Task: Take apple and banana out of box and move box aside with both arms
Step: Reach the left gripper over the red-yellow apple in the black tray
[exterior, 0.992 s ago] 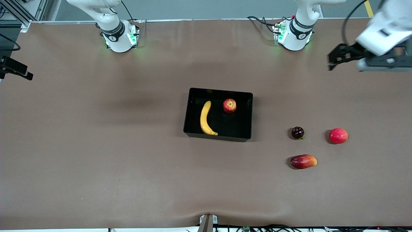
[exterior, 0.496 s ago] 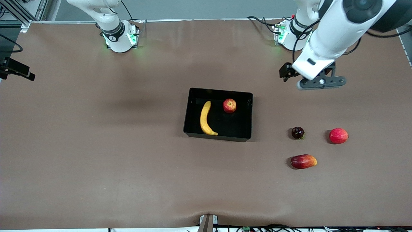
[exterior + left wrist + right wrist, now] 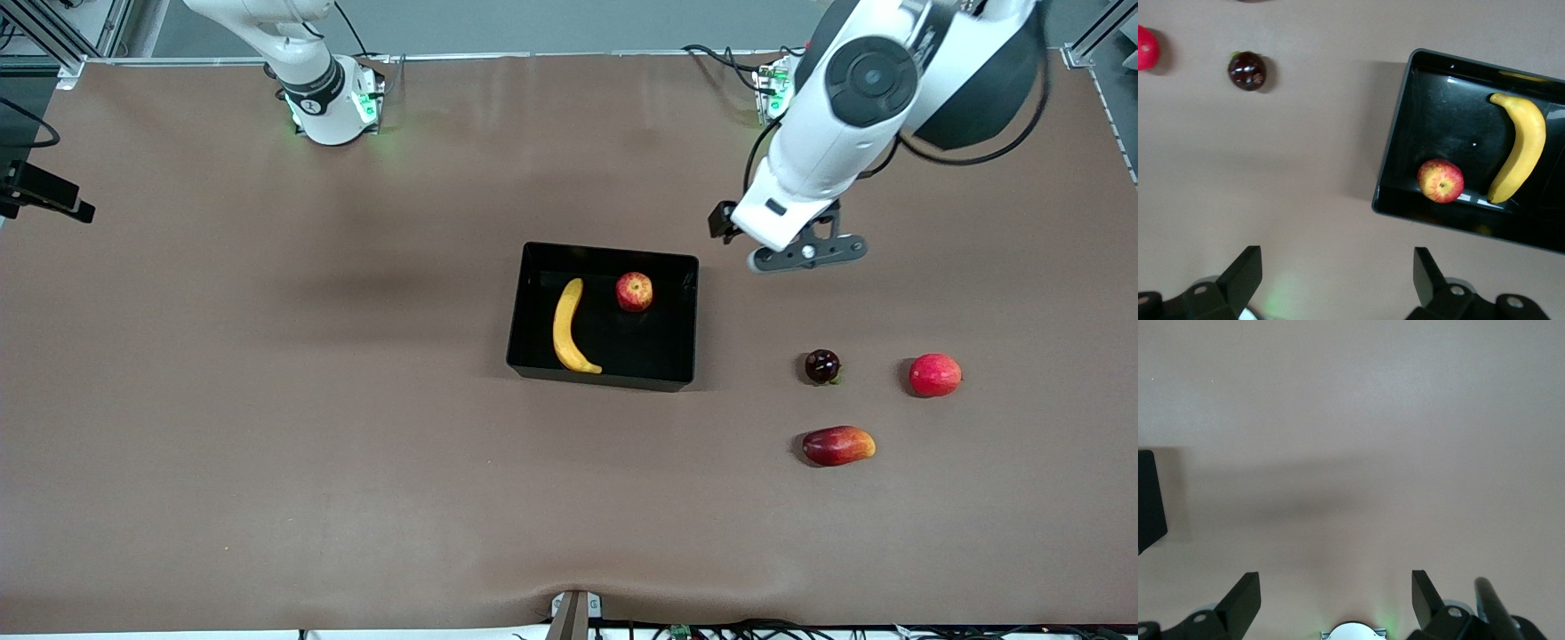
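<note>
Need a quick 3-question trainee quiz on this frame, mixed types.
1. True or false: the banana lies in the box.
2. Which fruit in the box is nearer the left arm's end: A) banana B) apple?
3. Fill in: the left tool is ____, holding nothing.

Key: 1 true; 2 B; 3 open.

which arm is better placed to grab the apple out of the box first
Probably the left. The left gripper hangs open over the table beside the box, on the side where the apple lies. The right gripper, also open, shows only bare table and a box corner.
</note>
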You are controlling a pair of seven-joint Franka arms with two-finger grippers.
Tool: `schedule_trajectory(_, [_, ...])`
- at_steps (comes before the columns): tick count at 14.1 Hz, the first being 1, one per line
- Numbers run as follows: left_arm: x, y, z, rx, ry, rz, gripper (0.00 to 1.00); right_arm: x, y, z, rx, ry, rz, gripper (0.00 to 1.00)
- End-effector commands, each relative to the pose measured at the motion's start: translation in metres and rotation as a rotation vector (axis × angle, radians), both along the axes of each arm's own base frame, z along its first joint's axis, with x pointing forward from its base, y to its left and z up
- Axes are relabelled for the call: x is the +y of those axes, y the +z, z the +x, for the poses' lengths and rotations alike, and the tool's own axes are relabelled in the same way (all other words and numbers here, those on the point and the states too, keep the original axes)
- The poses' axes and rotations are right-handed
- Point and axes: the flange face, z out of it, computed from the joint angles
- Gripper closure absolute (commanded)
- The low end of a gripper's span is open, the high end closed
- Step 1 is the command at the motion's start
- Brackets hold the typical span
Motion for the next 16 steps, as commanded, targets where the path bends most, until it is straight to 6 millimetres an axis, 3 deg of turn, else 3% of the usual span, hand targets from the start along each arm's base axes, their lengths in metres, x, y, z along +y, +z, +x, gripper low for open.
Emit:
schedule_trajectory(1, [-0.008, -0.023, -0.007, -0.038, 0.018, -0.004, 0.0, -0.001, 0.001, -0.003, 0.003, -0.015, -0.007, 0.0])
schedule_trajectory(12, [-0.076, -0.14, -0.014, -0.023, -0.082, 0.012, 0.0, -0.002, 0.002, -0.005, 0.011, -0.019, 0.003, 0.0])
schedule_trajectory(16, [-0.09, -0.163, -0.018, -0.03, -0.075, -0.014, 0.0, -0.004, 0.002, -0.005, 0.011, -0.022, 0.005, 0.0])
